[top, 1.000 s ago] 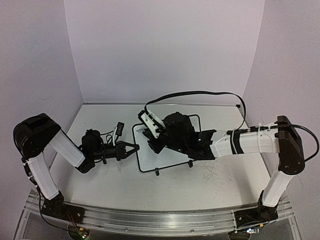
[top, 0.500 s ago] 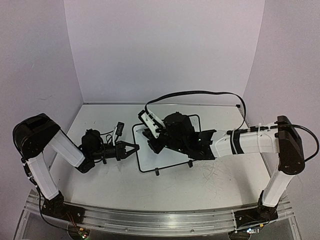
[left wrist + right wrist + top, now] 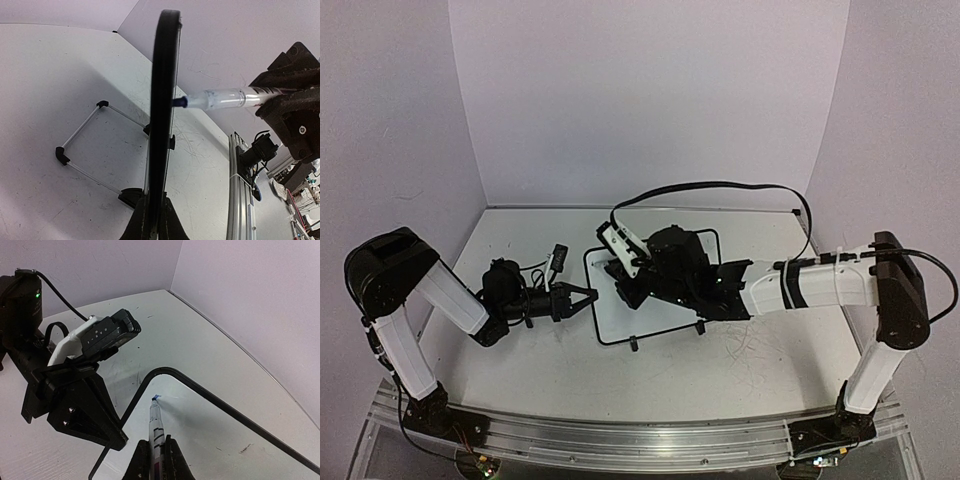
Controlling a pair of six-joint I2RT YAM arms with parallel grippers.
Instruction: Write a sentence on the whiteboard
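The whiteboard (image 3: 645, 318) lies tilted in the middle of the table, white with a thin black frame. My left gripper (image 3: 592, 293) is shut on its left edge. From the left wrist the whiteboard (image 3: 162, 100) is edge-on, pinched in the left gripper (image 3: 155, 200). My right gripper (image 3: 155, 439) is shut on a marker (image 3: 155, 417), whose blue tip (image 3: 156, 398) rests on the whiteboard (image 3: 215, 435) near its rounded corner. The marker (image 3: 220, 98) meets the board face from the right. The sentence is out of view; only a tiny blue mark shows at the tip.
The right arm's wrist (image 3: 670, 265) covers much of the board from above. A wire stand (image 3: 80, 145) juts out behind the board. A black cable (image 3: 720, 187) loops over the back of the table. Grey scribbles (image 3: 750, 345) mark the tabletop. An aluminium rail (image 3: 640, 440) runs along the near edge.
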